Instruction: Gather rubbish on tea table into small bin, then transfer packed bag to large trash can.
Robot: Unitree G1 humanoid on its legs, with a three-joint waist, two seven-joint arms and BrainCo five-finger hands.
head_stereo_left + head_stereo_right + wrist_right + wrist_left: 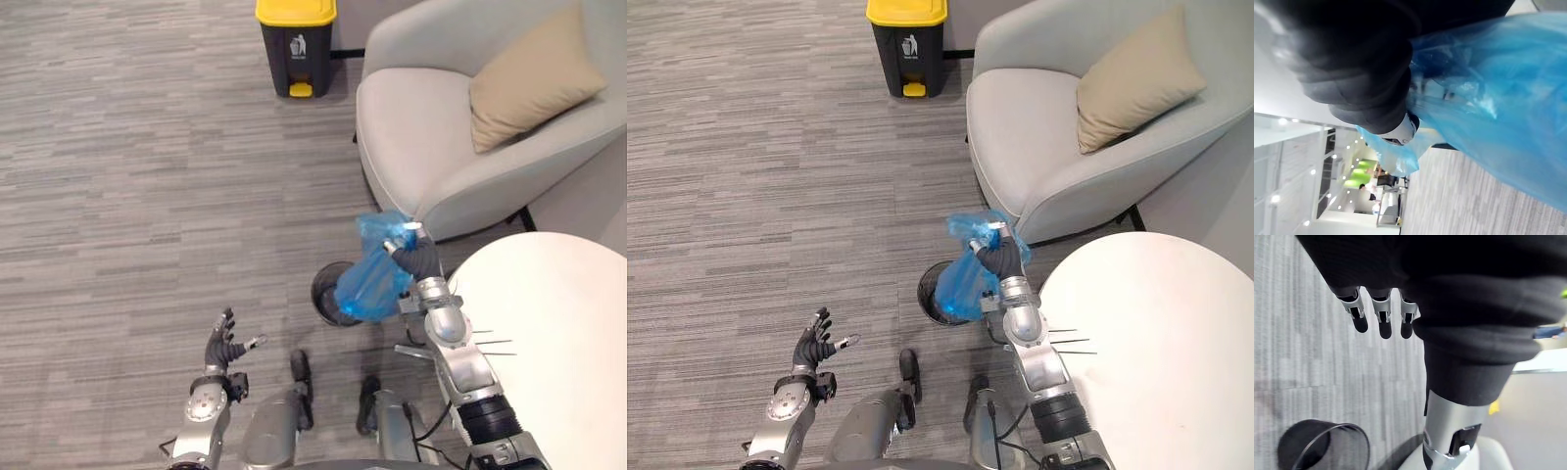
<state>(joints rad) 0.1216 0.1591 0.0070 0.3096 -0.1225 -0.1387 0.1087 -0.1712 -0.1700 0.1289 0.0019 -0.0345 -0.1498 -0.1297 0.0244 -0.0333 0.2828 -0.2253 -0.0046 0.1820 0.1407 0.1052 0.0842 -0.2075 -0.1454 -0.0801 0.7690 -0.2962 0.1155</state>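
Note:
My right hand (416, 257) is shut on the gathered top of a blue plastic bag (372, 284), which hangs lifted above the small black bin (325, 292) on the carpet beside the white round tea table (558, 333). The bag (1498, 112) fills the space past the right hand (1366, 93) in the right wrist view. A large black trash can with a yellow lid (296, 44) stands far ahead by the wall. My left hand (227, 345) is low at the left, open with fingers (1383, 316) spread and holding nothing.
A grey armchair (431, 137) with a beige cushion (529, 78) stands between the tea table and the large trash can. The small bin (1322, 445) also appears in the left wrist view. Grey carpet spreads wide on the left.

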